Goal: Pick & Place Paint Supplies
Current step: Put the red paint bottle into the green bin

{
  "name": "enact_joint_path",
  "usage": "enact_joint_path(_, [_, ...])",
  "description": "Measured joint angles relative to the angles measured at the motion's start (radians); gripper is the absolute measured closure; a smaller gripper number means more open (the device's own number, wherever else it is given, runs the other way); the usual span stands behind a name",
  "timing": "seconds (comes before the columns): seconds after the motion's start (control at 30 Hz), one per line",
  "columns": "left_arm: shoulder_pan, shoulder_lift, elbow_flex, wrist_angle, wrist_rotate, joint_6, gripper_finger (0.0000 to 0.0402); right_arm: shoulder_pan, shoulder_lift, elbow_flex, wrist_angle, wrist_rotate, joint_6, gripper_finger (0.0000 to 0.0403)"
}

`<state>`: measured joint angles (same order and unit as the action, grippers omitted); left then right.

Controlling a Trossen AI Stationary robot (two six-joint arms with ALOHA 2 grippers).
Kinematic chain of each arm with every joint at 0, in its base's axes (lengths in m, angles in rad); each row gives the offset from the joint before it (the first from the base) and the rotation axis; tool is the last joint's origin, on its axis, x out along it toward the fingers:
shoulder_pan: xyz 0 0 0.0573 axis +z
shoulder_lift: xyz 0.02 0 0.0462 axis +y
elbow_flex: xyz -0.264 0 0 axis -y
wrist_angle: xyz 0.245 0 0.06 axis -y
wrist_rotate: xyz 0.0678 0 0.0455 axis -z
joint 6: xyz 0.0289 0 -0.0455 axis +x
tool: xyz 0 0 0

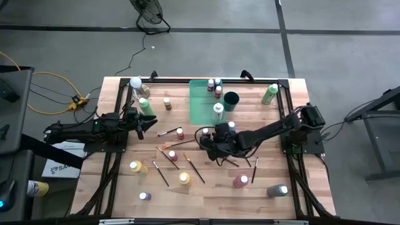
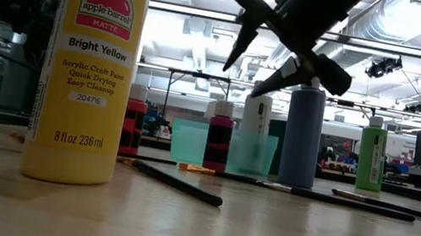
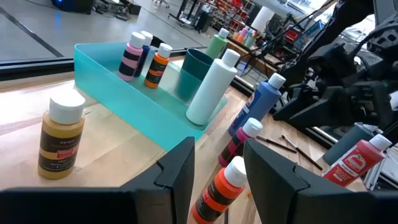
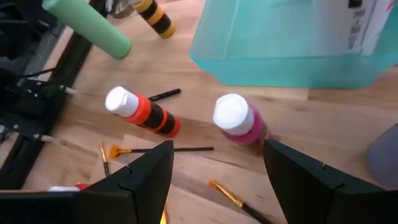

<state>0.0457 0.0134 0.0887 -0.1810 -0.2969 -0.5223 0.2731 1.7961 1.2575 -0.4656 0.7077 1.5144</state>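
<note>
Small white-capped paint bottles stand scattered on the wooden table, among them a pink one (image 4: 239, 123), an orange one (image 4: 142, 112) and a big yellow one (image 2: 87, 63). Thin brushes (image 1: 194, 167) lie flat between them. My right gripper (image 4: 217, 155) hangs open above the table's middle (image 1: 209, 145), tilted downward, the pink bottle just beyond its fingertips, untouched. My left gripper (image 3: 217, 152) rests open at the table's left (image 1: 140, 124), nearly level, with nothing between its fingers.
A teal tray (image 1: 199, 106) at the far middle holds a few small bottles and a white bottle (image 1: 217, 111); a dark cup (image 1: 232, 99) stands just right of it. A blue bottle (image 3: 264, 102) stands near it. Green bottles (image 1: 270, 94) (image 1: 145, 105), red (image 1: 240, 181) and grey (image 1: 278, 189) ones stand around.
</note>
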Motion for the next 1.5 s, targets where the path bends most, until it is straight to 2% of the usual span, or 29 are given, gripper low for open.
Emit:
enact_joint_path(0.3, [0.000, 0.000, 0.000, 0.000, 0.000, 0.000, 0.0266, 0.070, 0.059, 0.000, 0.036, 0.159, -0.115, 0.0160])
enact_joint_path(0.6, [0.000, 0.000, 0.000, 0.000, 0.000, 0.000, 0.0266, 0.117, 0.142, 0.000, 0.143, 0.317, -0.348, 0.0160])
enact_joint_path(0.97, [0.000, 0.000, 0.000, 0.000, 0.000, 0.000, 0.0266, 0.109, 0.177, 0.000, 0.136, 0.342, -0.375, 0.0160])
enact_joint_path(1.5, [0.000, 0.000, 0.000, 0.000, 0.000, 0.000, 0.0266, 0.010, 0.177, 0.000, 0.118, 0.334, -0.364, 0.0160])
